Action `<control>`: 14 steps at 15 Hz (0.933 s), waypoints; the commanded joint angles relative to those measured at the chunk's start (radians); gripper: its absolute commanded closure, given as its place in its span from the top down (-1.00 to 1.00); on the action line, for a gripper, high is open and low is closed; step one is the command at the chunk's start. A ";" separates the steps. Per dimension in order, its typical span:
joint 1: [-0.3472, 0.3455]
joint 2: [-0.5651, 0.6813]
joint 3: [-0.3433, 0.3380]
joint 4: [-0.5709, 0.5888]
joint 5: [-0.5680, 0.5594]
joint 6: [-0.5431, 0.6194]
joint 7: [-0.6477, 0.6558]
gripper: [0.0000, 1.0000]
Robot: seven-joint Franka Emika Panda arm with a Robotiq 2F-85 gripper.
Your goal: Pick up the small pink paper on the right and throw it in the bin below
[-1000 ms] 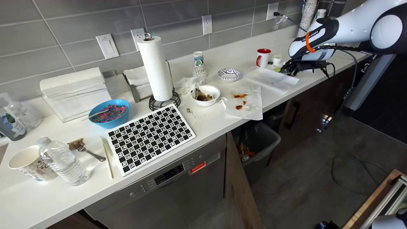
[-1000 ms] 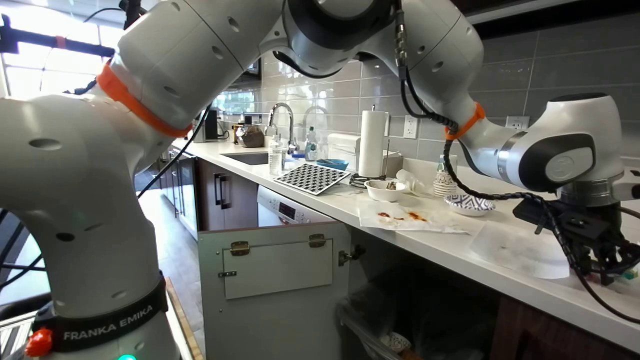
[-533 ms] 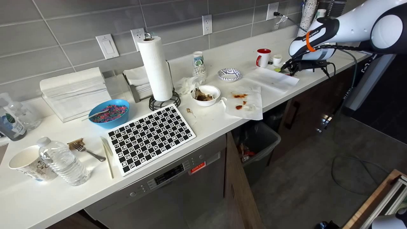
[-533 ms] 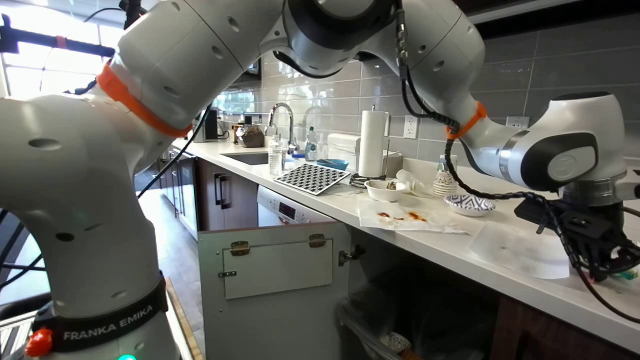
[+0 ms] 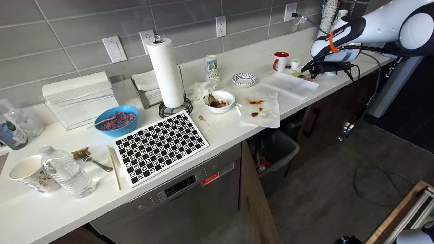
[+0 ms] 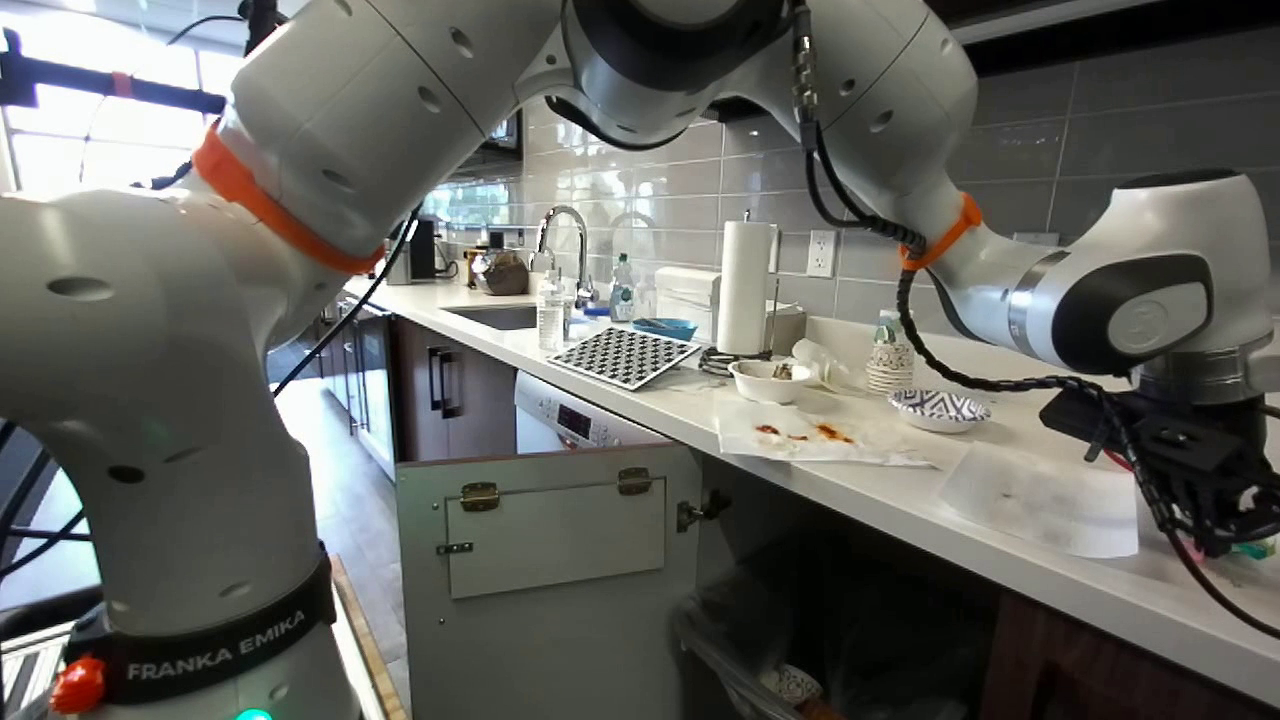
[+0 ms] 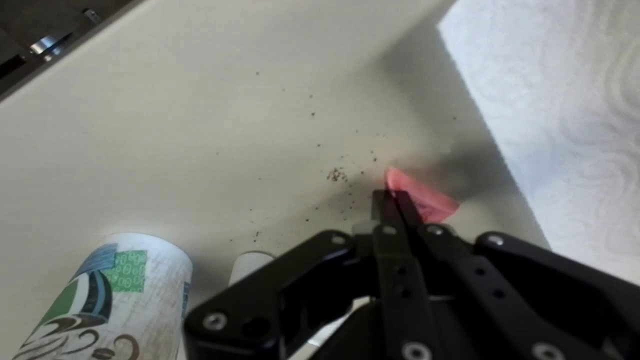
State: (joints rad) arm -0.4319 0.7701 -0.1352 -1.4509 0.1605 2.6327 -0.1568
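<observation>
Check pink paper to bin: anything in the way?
Yes, the counter's front edge: the bin sits well below it, so the pink paper likely has to go out past that edge and down. The white sheet beside the paper lies toward the bin, but looks low enough to cross. Nothing visible separates fingers from paper.

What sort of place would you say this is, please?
Most likely a kitchen: an exterior view shows a faucet by a sink, and both exterior views show what looks like a dishwasher under the counter.
</observation>
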 commanded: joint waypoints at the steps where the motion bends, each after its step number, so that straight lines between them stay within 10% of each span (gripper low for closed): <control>1: -0.033 -0.061 0.039 -0.037 0.020 -0.016 -0.022 -0.99; 14: -0.110 -0.391 0.128 -0.356 0.140 0.040 -0.281 -0.99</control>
State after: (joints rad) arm -0.5087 0.4953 -0.0443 -1.6497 0.2391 2.6447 -0.3361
